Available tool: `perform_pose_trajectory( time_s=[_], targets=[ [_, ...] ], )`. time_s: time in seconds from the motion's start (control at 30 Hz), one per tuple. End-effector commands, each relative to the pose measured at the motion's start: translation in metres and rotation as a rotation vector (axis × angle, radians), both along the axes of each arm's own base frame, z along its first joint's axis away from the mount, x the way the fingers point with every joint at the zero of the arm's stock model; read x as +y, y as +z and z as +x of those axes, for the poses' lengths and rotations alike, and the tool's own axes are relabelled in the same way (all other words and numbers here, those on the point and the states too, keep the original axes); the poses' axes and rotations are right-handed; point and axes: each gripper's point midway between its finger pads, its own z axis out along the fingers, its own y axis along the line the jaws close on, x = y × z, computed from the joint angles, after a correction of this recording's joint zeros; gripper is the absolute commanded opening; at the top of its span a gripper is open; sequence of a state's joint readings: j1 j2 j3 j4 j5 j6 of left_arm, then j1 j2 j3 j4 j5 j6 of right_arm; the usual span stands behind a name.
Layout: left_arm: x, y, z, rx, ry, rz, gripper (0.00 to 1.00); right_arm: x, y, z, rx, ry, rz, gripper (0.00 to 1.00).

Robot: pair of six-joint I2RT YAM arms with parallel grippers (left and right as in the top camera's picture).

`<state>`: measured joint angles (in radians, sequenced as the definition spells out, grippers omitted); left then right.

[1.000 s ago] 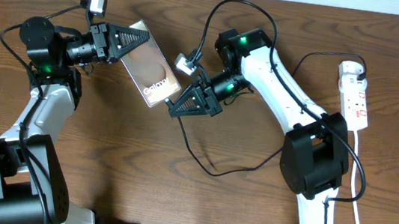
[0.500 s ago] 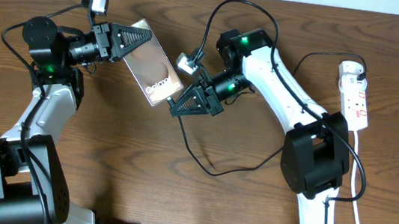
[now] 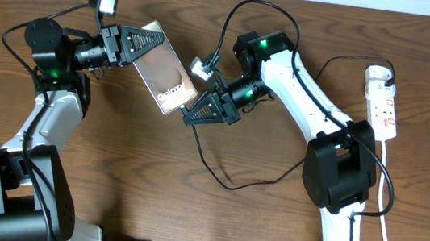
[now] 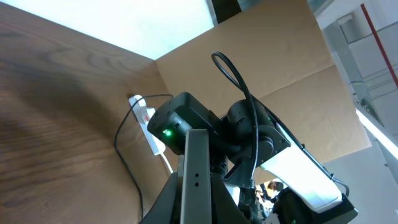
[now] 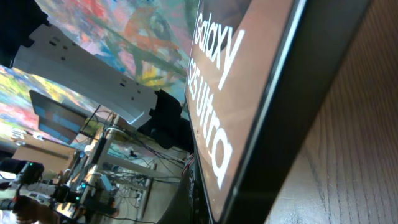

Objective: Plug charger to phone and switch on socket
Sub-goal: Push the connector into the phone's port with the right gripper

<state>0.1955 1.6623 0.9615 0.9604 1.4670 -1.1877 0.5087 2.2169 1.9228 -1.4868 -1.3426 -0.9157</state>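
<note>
The phone (image 3: 164, 70) is held tilted above the table, its "Galaxy" lettering towards the lower end. My left gripper (image 3: 144, 41) is shut on its upper end; in the left wrist view the phone's thin edge (image 4: 198, 168) runs up between the dark fingers (image 4: 168, 202). My right gripper (image 3: 189, 116) sits at the phone's lower end, shut on the charger's plug end, whose tip just shows. The black charger cable (image 3: 224, 182) loops from it across the table towards the white adapter (image 3: 378, 74) on the socket strip (image 3: 386, 116). The phone screen (image 5: 236, 93) fills the middle of the right wrist view.
The socket strip lies at the far right edge with its white cord (image 3: 385, 229) running towards the front. It also shows in the left wrist view (image 4: 144, 117), behind the right arm (image 4: 186, 127). Both arm bases stand near the table's front.
The phone and left gripper have crept very slightly towards the right gripper. Otherwise nothing has visibly moved.
</note>
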Motion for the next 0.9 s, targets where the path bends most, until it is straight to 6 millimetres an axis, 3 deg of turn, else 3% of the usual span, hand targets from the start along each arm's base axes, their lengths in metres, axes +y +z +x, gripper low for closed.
perform_pose_trajectory(
  time_s=[0.0,0.63,0.87],
  targets=[
    [-0.015,0.0,-0.022,-0.059,-0.115,0.034,0.07,0.004,0.029,0.008,0.042,-0.038,0.14,0.02],
    [-0.016,-0.009,-0.027,-0.051,-0.127,0.035,0.07,0.012,0.028,0.023,0.042,-0.054,0.146,0.02],
    [-0.035,-0.009,-0.033,-0.058,-0.178,0.035,0.07,0.013,0.029,0.024,0.034,-0.054,0.151,0.02]
  ],
)
